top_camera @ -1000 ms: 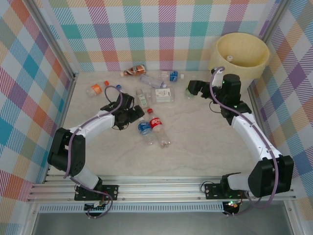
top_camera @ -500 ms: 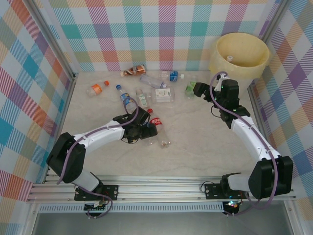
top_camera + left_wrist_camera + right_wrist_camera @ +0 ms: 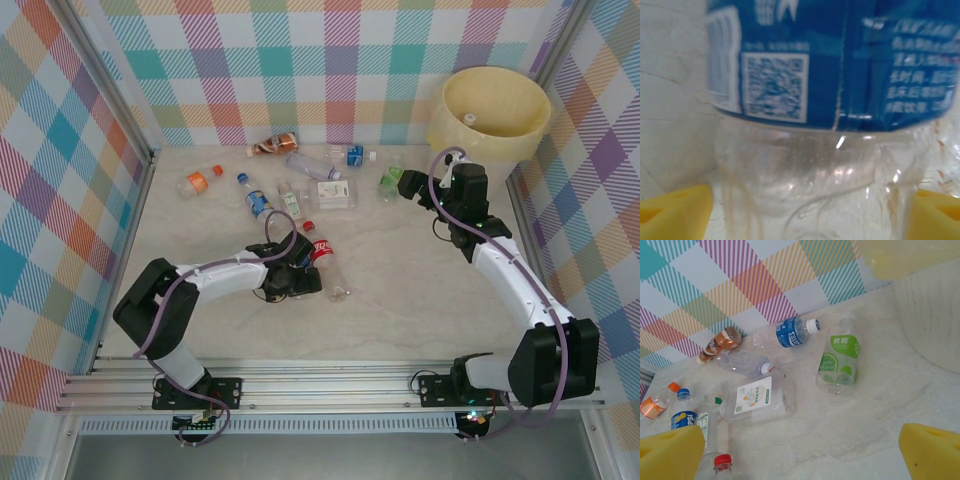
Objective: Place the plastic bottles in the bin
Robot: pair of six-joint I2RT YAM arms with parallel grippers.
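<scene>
A blue-labelled plastic bottle [image 3: 840, 75] lies on the table between the yellow fingers [image 3: 675, 210] of my left gripper [image 3: 812, 212]. The pads stand wide at its clear lower sides without clearly squeezing it. From above, this gripper [image 3: 300, 278] is low over that bottle, with a red-labelled bottle [image 3: 325, 262] just to its right. My right gripper [image 3: 408, 186] is open and empty, beside a green-labelled bottle [image 3: 390, 180], which also lies ahead of it in the right wrist view [image 3: 839, 362]. The bin [image 3: 495, 135] stands at the back right with one bottle [image 3: 470, 118] inside.
Several more bottles lie along the back: brown [image 3: 275, 143], clear [image 3: 305, 163], blue with a white cap [image 3: 350, 155], orange [image 3: 197, 181], one with a blue cap [image 3: 255, 197] and a flat white-labelled one [image 3: 335, 195]. Checked walls close in the table on three sides.
My left arm has swung right and back, bringing its gripper down around the blue-labelled bottle. The right gripper shifted slightly right, uncovering the green-labelled bottle.
</scene>
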